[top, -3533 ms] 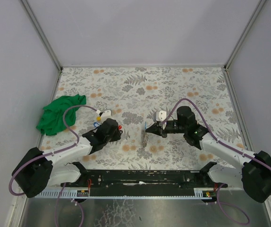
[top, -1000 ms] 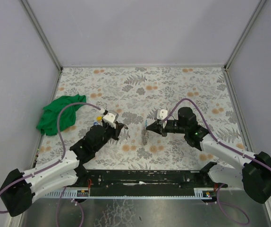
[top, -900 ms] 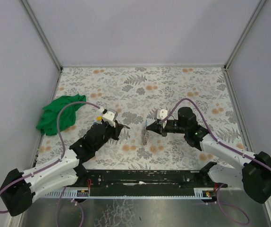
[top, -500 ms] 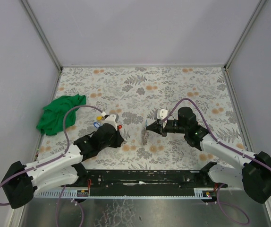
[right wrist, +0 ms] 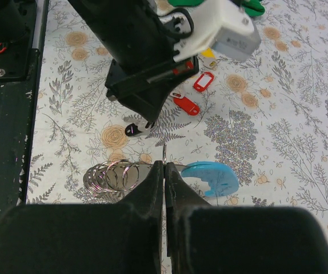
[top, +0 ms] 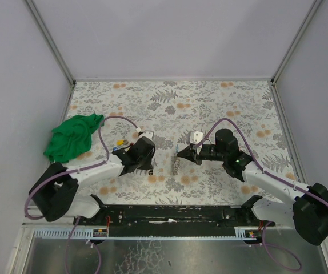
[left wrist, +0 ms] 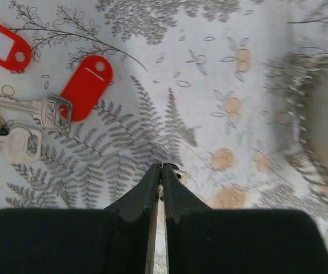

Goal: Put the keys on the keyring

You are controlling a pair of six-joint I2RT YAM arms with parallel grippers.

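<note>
Left claw (left wrist: 159, 169): pinched shut. My wrist cam shows a thin metal sliver between the pads and a small metal bit just past the tips. I can't tell if that's a gripped key.

The right wrist cam fills that in. It sees the left claw from the front, tips low over the table (top: 210, 97), with a black tag (right wrist: 136, 130) right at them. My own fingers hide that tag in the left view.

Right claw (right wrist: 164, 165): closed on the keyring (right wrist: 115, 174). The grey coils sit left of the tips and the blue arc (right wrist: 212, 178) sits right of them. In the left cam the ring is only a blur at the right edge.

Keys (left wrist: 50, 111): loose on the table, left of the left claw, with two red tags (left wrist: 87, 85) and a yellow one beside them. The top cam barely resolves them.

Only the top cam shows the layout:
- The claws face each other, near but apart, in the near-middle of the table.
- The cloth (top: 72, 137) lies by the left wall.
- Open tabletop runs from the claws to the far wall (top: 170, 34) and out to the right.
- The base rail (top: 170, 214) sits close behind.
</note>
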